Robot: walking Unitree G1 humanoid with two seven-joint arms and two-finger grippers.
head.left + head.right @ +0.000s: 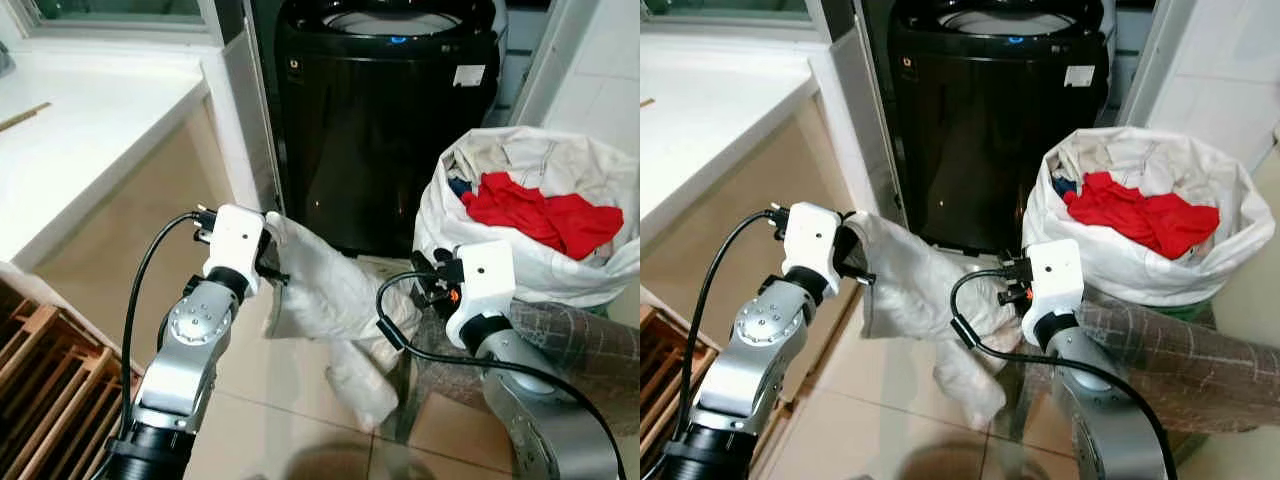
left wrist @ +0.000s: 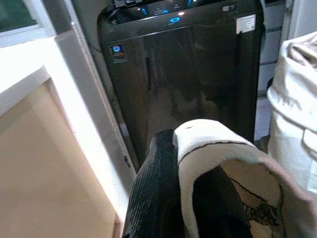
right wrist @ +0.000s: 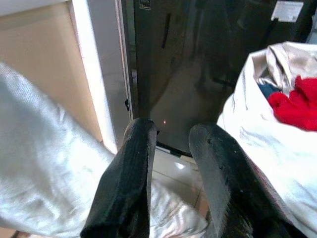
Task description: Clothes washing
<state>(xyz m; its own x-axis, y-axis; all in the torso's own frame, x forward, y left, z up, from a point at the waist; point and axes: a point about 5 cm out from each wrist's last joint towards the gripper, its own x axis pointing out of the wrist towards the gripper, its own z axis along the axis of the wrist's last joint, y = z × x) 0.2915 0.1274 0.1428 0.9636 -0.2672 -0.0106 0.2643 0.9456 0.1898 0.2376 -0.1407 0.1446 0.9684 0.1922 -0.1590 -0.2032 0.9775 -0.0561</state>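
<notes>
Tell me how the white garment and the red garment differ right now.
The white garment hangs from the left gripper, draping toward the floor; the red garment lies in the white laundry bag. The white one is stretched out, the red one crumpled. Both are outside the washing machine.

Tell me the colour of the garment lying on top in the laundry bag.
Red garment, on top of the white laundry bag; clearest in the left eye view.

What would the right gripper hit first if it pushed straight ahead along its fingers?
Probably the black front panel of the washing machine. The right gripper is open and points at it, with the white garment hanging beside and below. Depth is unclear.
</notes>
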